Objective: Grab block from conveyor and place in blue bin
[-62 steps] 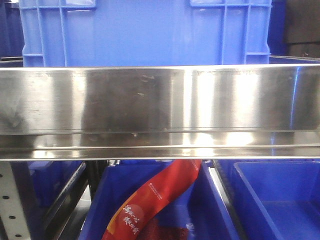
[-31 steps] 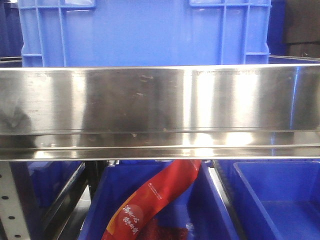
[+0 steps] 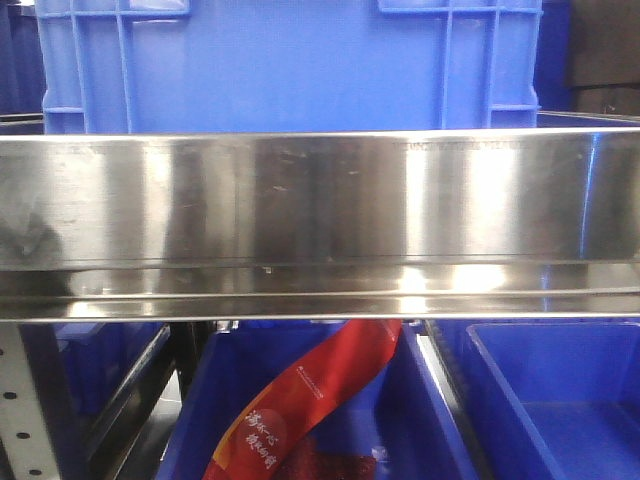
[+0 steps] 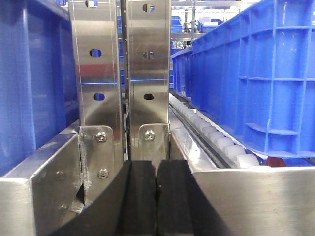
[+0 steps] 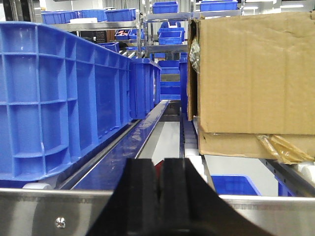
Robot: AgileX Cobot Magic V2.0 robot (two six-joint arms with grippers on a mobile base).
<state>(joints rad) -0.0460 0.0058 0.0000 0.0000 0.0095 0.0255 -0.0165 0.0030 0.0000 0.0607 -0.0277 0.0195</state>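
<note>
No block shows in any view. Blue bins are all around: a large blue crate (image 3: 290, 65) stands behind a steel shelf rail (image 3: 320, 200), and lower blue bins (image 3: 560, 400) sit beneath it. I cannot tell which one is the task's blue bin. My left gripper (image 4: 156, 196) is shut with its black pads together and nothing between them, facing steel uprights (image 4: 147, 73). My right gripper (image 5: 158, 191) is also shut and empty, just above a steel rail (image 5: 49, 211). A sliver of red shows beyond its tips.
A red printed banner (image 3: 310, 400) lies in the lower middle bin (image 3: 420, 420). White rollers (image 4: 216, 142) run under a blue crate (image 4: 266, 78). A cardboard box (image 5: 251, 73) sits to the right of a long blue crate (image 5: 59, 98). A small blue bin (image 5: 231, 184) lies lower down.
Only the reflections on the steel rail have shifted slightly; nothing else has visibly moved.
</note>
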